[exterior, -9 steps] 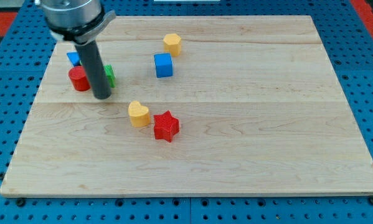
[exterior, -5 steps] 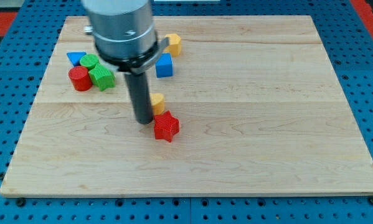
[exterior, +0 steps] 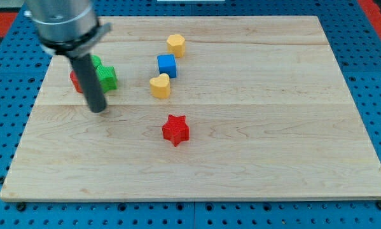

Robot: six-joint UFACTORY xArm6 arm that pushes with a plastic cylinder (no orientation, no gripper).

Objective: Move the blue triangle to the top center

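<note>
The rod (no claw, so it grasps nothing) plants my tip below the green block, hiding the blue triangle.

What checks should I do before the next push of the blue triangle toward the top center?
1. Blue triangle visible: not ok, the arm hides it.
2. My tip located: ok, below the green blocks and red cylinder.
3. Tip placed behind the triangle: cannot tell.
4. Cluster free of tip contact: ok, the tip stands apart.
5. Obstacles near top center: not ok, yellow block and blue cube sit there.
6. Yellow heart and red star out of the way: ok.
</note>
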